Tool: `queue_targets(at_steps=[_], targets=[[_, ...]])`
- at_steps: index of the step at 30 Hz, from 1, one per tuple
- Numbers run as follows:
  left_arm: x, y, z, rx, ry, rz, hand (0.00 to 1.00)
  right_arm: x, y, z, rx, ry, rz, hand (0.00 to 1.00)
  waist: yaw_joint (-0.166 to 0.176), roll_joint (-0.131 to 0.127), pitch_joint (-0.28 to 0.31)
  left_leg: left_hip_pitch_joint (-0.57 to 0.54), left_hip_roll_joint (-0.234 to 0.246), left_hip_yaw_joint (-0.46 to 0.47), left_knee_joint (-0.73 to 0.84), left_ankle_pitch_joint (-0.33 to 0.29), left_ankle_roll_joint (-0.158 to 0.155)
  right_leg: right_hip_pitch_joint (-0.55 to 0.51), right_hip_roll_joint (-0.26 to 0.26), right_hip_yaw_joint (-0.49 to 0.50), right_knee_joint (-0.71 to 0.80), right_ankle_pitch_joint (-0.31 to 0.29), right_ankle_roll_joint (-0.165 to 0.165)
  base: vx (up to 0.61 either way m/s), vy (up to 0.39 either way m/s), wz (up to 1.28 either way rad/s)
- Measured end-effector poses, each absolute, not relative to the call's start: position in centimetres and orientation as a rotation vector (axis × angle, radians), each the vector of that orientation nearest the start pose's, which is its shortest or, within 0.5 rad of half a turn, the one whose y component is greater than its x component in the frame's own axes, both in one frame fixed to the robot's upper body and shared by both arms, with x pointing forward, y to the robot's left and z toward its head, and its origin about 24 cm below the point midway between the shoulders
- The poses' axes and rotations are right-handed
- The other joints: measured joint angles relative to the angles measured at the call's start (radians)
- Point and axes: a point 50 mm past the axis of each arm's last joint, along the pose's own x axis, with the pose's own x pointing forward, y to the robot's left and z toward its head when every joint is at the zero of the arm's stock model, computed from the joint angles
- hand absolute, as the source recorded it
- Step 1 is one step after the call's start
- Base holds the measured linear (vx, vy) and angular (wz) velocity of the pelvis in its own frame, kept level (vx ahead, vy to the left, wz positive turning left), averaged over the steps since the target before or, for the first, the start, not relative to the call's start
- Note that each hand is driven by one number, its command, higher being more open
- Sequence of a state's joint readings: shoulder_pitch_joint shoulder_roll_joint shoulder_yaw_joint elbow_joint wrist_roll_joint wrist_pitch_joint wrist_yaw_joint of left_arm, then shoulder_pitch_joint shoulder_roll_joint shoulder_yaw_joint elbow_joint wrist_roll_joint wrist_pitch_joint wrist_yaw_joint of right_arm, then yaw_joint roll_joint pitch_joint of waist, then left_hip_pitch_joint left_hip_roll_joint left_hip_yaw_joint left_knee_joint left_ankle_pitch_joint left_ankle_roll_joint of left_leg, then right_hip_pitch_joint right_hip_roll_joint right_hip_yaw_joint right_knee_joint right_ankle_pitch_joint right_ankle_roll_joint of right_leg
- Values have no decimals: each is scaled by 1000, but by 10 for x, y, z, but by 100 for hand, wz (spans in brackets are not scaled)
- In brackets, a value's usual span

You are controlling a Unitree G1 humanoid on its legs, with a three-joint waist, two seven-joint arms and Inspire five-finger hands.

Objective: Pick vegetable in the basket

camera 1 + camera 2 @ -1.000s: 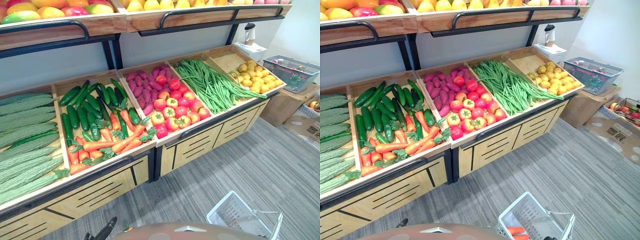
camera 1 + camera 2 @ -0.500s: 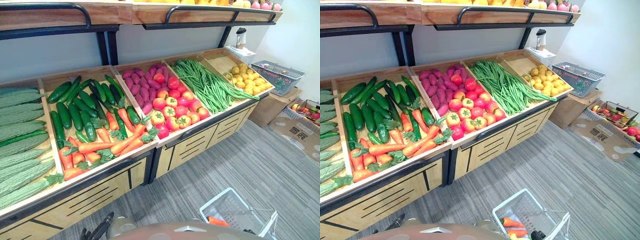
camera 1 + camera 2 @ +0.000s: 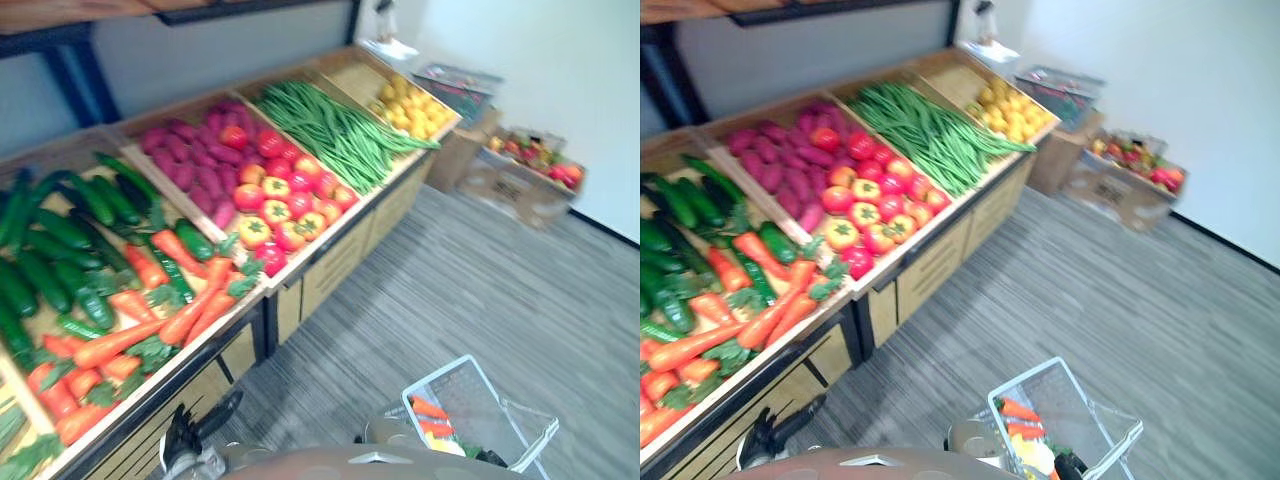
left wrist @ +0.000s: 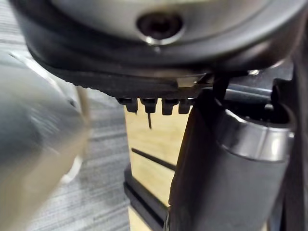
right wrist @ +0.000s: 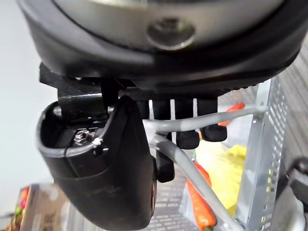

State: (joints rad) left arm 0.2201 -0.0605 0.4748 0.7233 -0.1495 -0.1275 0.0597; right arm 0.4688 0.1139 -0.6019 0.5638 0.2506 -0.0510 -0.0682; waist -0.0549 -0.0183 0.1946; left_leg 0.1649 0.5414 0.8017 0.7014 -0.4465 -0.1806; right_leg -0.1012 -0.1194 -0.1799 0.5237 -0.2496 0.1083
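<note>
Left eye view: a wooden stand runs from near left to far right below a pale wall, binned with heaped carrots, cucumbers, tomatoes and green beans. Grey striped carpet covers the floor, and cardboard boxes sit far right.

Right eye view: a wire basket hangs near right, with two carrots inside (something yellow beside them).

Left wrist view: the left hand is loose and empty.

Right wrist view: the right hand has its fingers curled round the basket's grey handle.
</note>
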Motion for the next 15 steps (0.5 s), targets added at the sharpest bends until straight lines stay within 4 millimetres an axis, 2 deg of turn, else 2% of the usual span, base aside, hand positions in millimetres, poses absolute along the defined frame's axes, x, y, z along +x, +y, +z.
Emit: queue_targets(at_steps=[1,2,3,4,5,6,7,8,9,10,11,12,14,15], targets=[[91,225,-134,-288,784,668,100,-5,-248,-127,346,870,-961,0,-8,-1,0,9,-5,24,-12,9,6,0,-56,-128,21,-3,-22,13,-18,-51],[92,223,-134,-284,783,654,100,-3,-252,-123,325,850,-979,0,-4,-12,0,39,-24,69,-29,14,7,-4,-139,-275,97,-28,-67,123,-60,-90],[89,222,-135,-276,795,646,100,5,-258,-120,308,822,-977,0,-1,-19,1,70,-40,108,-40,19,5,-20,-191,-377,157,-43,-93,146,-90,-97],[87,223,-136,-274,804,649,100,11,-261,-120,294,813,-964,0,-5,-22,-1,72,-47,114,-49,27,10,-31,-199,-402,168,-44,-94,120,-155,-96],[83,223,-139,-278,827,656,100,26,-265,-120,269,802,-924,0,-18,-19,-14,70,-71,119,-96,55,31,-44,-179,-405,135,-43,-90,153,-192,-68],[86,220,-141,-295,834,651,100,43,-265,-121,260,787,-886,0,-24,-23,-15,73,-101,131,-163,104,38,-56,-180,-428,116,-39,-86,172,-193,-53],[88,221,-141,-305,821,657,100,48,-265,-121,259,784,-871,0,-29,-29,-14,77,-117,138,-185,129,39,-58,-181,-436,106,-39,-88,210,-206,-41],[86,218,-142,-328,823,669,100,58,-265,-123,248,786,-841,0,-31,-19,-10,90,-112,148,-194,174,51,-49,-151,-420,72,-35,-96,146,-159,-48],[81,217,-145,-341,841,674,100,66,-263,-124,239,798,-807,0,-23,-17,-10,83,-87,141,-139,222,114,-31,-130,-398,30,-27,-106,158,-161,-71],[75,215,-147,-352,861,683,100,75,-260,-126,239,805,-774,0,-9,-28,-6,50,-87,112,-110,170,79,-1,-110,-374,-36,-6,-110,112,-81,-59],[77,216,-147,-351,851,677,100,77,-259,-126,244,803,-773,0,-6,-28,-6,10,-103,93,-111,133,60,26,-101,-369,-92,15,-107,121,-40,-45],[74,216,-147,-348,847,679,100,78,-260,-126,245,802,-772,0,-5,-26,-7,-47,-120,85,-104,114,69,62,-86,-366,-159,44,-103,103,3,-27],[67,216,-147,-346,855,691,100,80,-260,-126,246,796,-766,0,-4,-22,-8,-96,-133,105,-136,133,97,104,-66,-360,-209,61,-93,78,28,-24],[64,215,-148,-346,862,696,100,79,-263,-125,238,793,-768,0,-3,-2,-10,-117,-133,134,-229,224,143,129,-39,-358,-226,62,-88,82,71,-45]])
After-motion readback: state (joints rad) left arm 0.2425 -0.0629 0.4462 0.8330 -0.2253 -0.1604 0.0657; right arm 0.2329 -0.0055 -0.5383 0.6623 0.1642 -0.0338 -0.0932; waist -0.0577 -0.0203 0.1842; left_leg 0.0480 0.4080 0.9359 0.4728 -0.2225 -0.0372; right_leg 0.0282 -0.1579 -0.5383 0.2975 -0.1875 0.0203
